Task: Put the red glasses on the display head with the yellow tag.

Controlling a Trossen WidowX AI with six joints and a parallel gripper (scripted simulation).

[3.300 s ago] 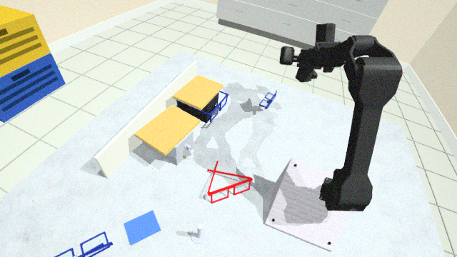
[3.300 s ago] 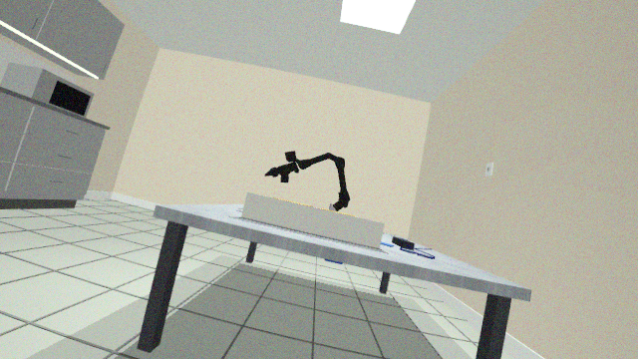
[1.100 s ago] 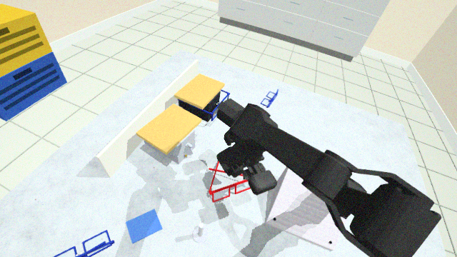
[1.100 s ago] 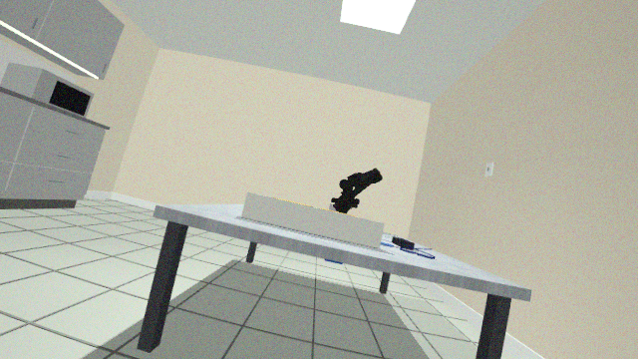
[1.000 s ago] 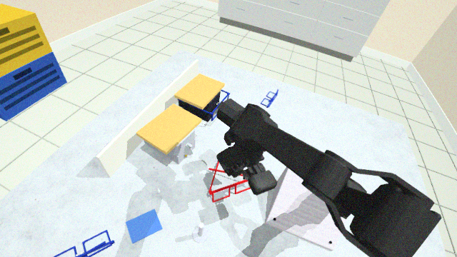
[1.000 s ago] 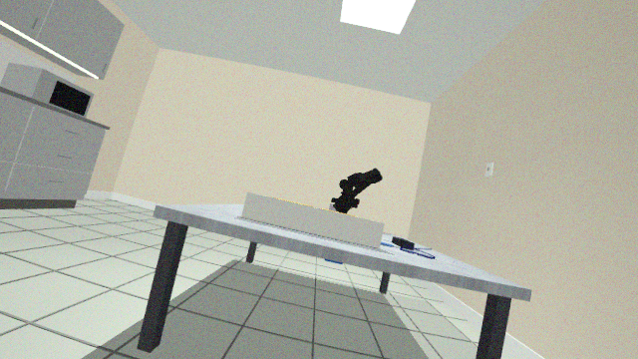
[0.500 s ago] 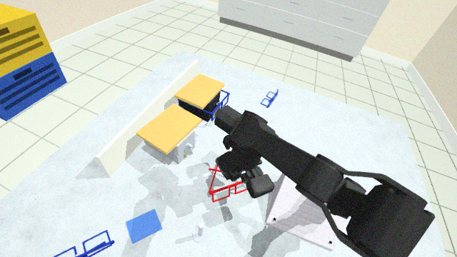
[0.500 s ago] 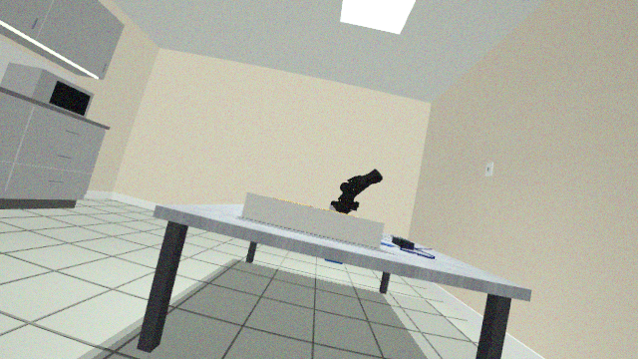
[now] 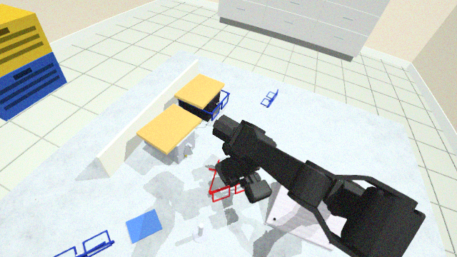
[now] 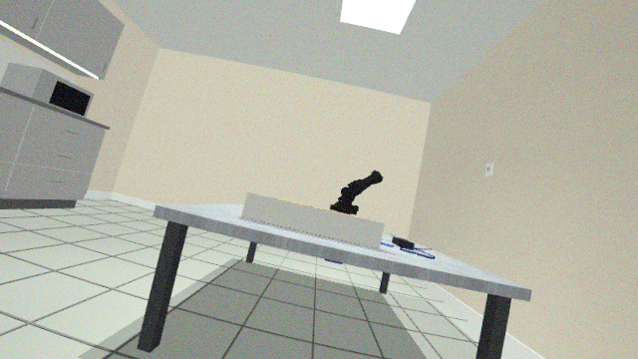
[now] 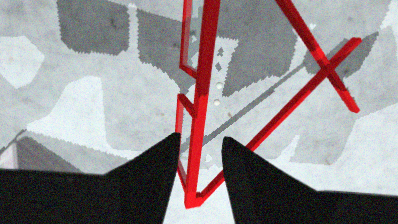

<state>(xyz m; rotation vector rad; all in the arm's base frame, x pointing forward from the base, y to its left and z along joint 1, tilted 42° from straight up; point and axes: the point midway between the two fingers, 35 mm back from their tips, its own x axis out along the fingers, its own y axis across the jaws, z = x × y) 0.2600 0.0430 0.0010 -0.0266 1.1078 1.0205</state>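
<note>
Honestly, end effector (image 9: 243,181) (image 11: 201,141) hovering narrow, empty | red glasses (image 9: 213,182) (image 11: 199,110) not gripped yet | yellow-tag head (image 9: 181,152) waiting around 11 o'clock, everything remaining

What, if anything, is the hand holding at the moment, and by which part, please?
Nothing is held: the hand is partly open around one end of the red glasses' front frame, with gaps visible on both sides.

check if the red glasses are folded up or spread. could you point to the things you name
Spread, not folded flat: in the wrist view both temples of the red glasses (image 9: 221,193) (image 11: 199,107) angle out from the front and cross near their tips.
</note>
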